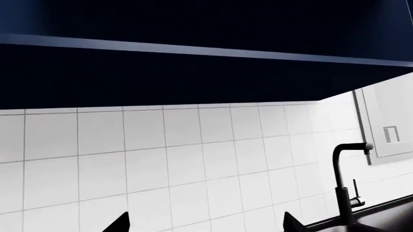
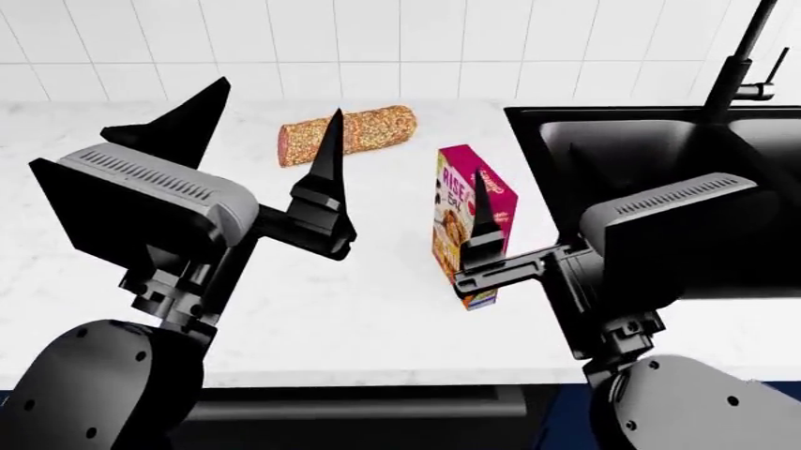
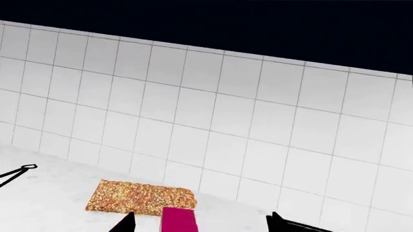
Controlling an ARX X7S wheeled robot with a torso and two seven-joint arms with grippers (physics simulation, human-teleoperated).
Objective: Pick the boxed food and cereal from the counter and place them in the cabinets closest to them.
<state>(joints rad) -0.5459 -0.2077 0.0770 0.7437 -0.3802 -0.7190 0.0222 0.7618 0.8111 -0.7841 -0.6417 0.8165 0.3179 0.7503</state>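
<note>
Robot shoulders, two, dark, fill the lower corners of the head view.

Cereal (image 2: 470,220): tall pink-to-orange box, upright on the bench (image 2: 375,309), long axis vertical, near mid-bench and just short of the sink (image 2: 651,159). In the right wrist view only its pink top (image 3: 179,220) shows at the lower edge.

Right tool (image 2: 489,246): empty. One finger stands in front of the box in the head view; contact cannot be told. Both finger tips show well apart in the right wrist view, so the jaws stand wide. The box lies at about 11 o'clock from this tool, close by; the right arm is clearly the nearer.

Left tool (image 2: 269,155): empty, jaws wide, fingers pointing up, raised over the bench; the cereal lies at roughly 4 o'clock from it, well apart.

Seeded loaf (image 2: 348,133): lying flat at 11 o'clock from the cereal, near the tiled wall (image 2: 375,47).

Tap (image 2: 745,66): black, behind the sink.

Boxed food: not seen in any view.

Upper cabinet (image 1: 193,72): dark blue, above the tiles in the left wrist view.
</note>
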